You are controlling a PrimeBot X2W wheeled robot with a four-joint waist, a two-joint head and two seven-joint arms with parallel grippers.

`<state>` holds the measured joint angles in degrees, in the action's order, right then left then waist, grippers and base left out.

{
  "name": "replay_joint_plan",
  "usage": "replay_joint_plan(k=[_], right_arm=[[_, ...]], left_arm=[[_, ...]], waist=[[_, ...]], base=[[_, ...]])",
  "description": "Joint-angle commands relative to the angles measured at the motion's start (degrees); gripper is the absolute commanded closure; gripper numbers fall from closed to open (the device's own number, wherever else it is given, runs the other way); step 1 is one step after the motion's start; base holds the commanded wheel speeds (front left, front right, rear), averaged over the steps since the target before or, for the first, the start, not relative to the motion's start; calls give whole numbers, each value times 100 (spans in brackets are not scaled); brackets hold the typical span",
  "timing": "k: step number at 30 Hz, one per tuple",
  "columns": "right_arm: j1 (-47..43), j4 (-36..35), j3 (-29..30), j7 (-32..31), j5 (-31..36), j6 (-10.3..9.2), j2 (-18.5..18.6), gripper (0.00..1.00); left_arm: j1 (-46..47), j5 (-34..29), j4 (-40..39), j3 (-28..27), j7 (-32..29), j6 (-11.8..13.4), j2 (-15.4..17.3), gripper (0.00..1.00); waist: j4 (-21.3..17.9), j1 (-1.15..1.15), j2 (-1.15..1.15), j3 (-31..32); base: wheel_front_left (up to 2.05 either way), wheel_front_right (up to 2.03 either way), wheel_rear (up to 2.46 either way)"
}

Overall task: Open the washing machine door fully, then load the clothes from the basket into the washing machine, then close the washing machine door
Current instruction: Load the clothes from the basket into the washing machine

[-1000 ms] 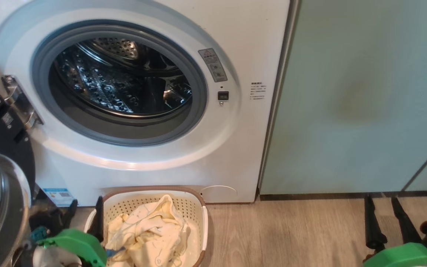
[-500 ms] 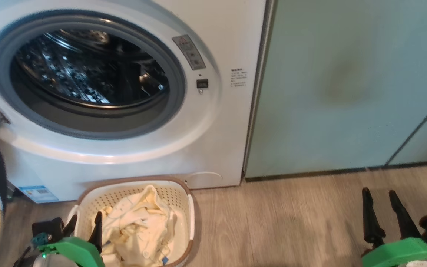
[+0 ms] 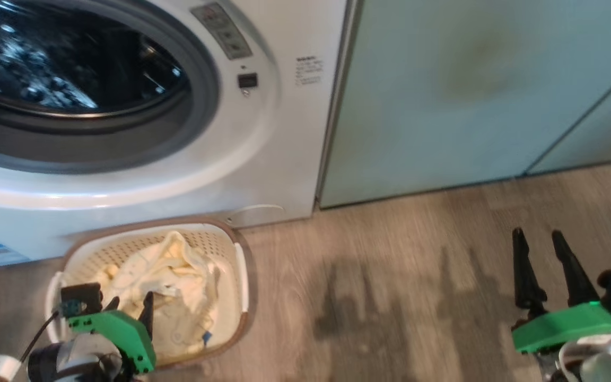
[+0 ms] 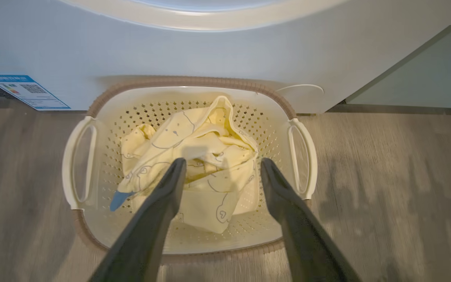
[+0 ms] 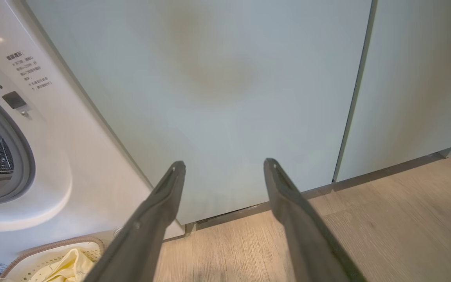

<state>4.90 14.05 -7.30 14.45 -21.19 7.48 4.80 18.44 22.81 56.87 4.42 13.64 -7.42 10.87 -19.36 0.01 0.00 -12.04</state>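
Clothes [image 4: 194, 149] are seen heaped in the basket [image 4: 194, 81] at 6 o'clock of the uncovered opening of the washing machine [image 3: 263, 159], left gripper [image 4: 222, 162] and right gripper [image 5: 224, 162] held wide and empty; loading and closing are judged outstanding.

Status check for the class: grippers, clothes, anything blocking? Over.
Left gripper open, poised over the clothes in the basket. Right gripper open, empty, facing the cabinet. Washing machine opening uncovered, nothing in the way.
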Motion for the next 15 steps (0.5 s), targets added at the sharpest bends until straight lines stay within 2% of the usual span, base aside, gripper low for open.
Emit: replay_joint_plan(k=[1, 15], right_arm=[[268, -199, -97, 55, -40, 1, 56, 0], [575, -368, -141, 55, -58, 1, -57, 0]], left_arm=[[258, 116, 87, -58, -13, -4, 194, 0], [1229, 942, 1140, 366, -515, -6, 485, 0]], waist=[[-228, -1, 0, -287], [-610, -1, 0, -1328]], base=[[0, 0, 0], [0, 0, 0]])
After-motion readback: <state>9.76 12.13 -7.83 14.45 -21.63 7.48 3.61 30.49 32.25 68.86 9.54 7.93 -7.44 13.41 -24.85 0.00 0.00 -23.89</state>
